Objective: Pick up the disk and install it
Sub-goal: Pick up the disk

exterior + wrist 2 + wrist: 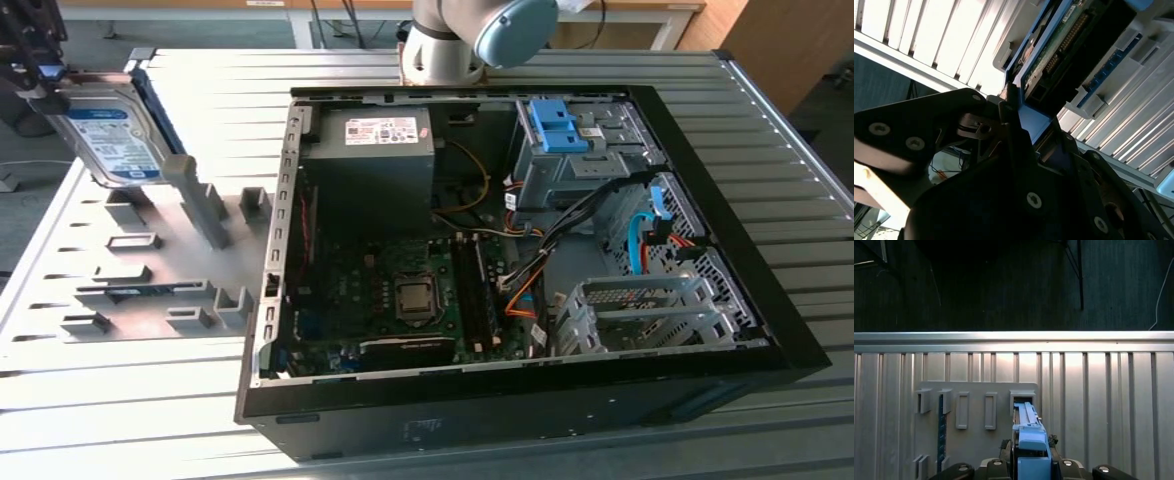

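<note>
The disk [114, 140], silver with a white-and-blue label and blue rails, stands on edge, tilted, at the exterior view's far left. Its lower end is by a tall grey post [198, 195] of the fixture plate; I cannot tell whether they touch. My gripper [44, 92] is shut on the disk's upper end. In the first wrist view the disk's blue rail [1028, 432] runs out from between my gripper [1031, 462] fingers toward a slot [1023, 396] in the plate. The second wrist view shows the disk's green circuit board [1061, 47] and my gripper [1026, 122] clamped on the blue rail.
A grey fixture plate [134, 270] with several slots and posts lies on the ribbed metal table. The open computer case [507, 250] sits to the exterior view's right, holding a grey power supply [380, 150], a blue bracket [558, 125] and a bare metal drive cage [641, 310]. The arm's base [447, 45] stands behind it.
</note>
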